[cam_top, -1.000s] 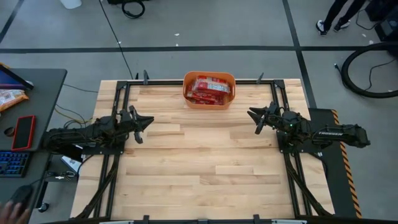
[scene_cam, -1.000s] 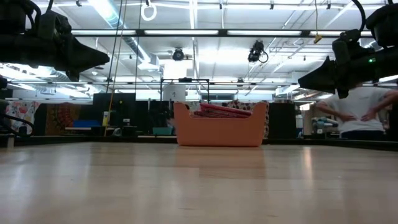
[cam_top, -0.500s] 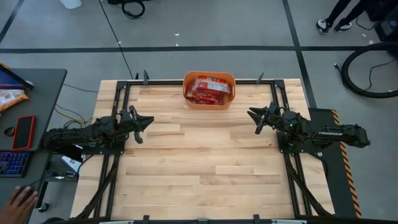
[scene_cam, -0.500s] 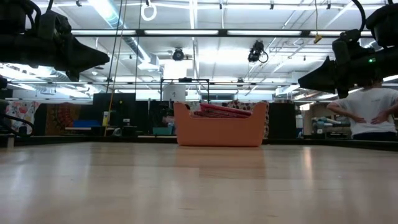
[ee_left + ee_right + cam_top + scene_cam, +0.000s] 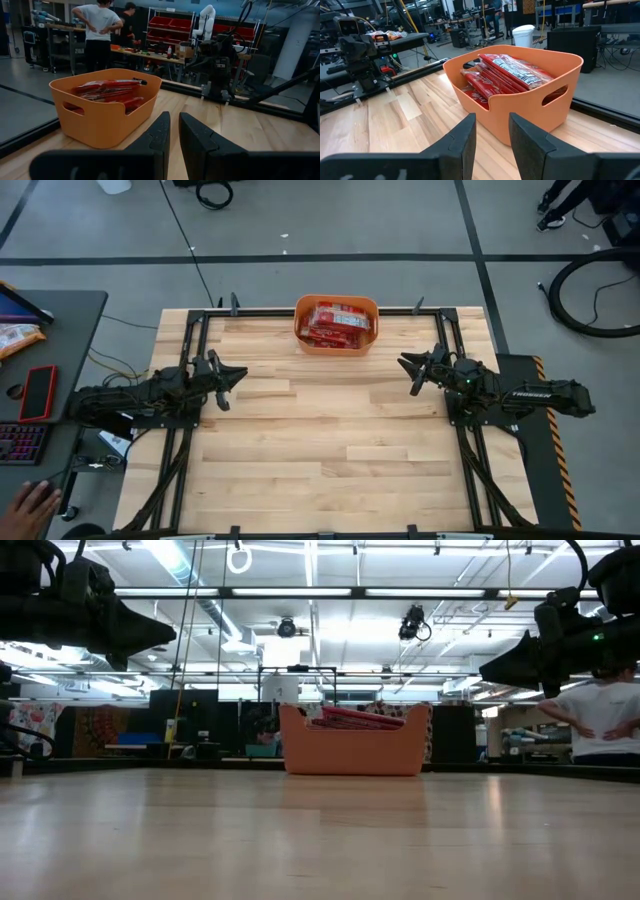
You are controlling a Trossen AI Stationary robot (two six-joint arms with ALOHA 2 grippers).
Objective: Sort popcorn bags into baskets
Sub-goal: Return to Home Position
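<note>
Orange bin (image 5: 337, 349) sits at the 12 o'clock edge of the wooden table (image 5: 320, 460), on centre, upright. The popcorn bags (image 5: 338, 322) all lie inside it, red packets stacked flat and overlapping; an exact count cannot be read. In the right wrist view the top packets (image 5: 512, 67) slope and reach about rim level, and the low view shows a red edge (image 5: 360, 717) just above the rim. No packet lies on the table boards. Left gripper (image 5: 235, 388) is at the table's 9 o'clock side, pointing inward toward 3 o'clock, well apart from the bin, which lies at about 2 o'clock from it. Its fingers (image 5: 155, 135) are nearly together, a thin slit between them, nothing held. Right gripper (image 5: 407, 376) is at the table's 3 o'clock side, pointing inward toward 9 o'clock, bin at about 10 o'clock from it, also well apart. Its fingers (image 5: 462, 137) stand at a narrow gap, somewhat wider than the left pair's, nothing between them. The low view shows both grippers raised clear of the boards, left (image 5: 165, 637) and right (image 5: 490, 668), with the bin between them and farther back. Off the table: a hand (image 5: 35, 502) at the 7 o'clock corner of the high view, a red phone (image 5: 38, 392) on the side desk, and a person in a white shirt (image 5: 605, 720) in the room behind.
</note>
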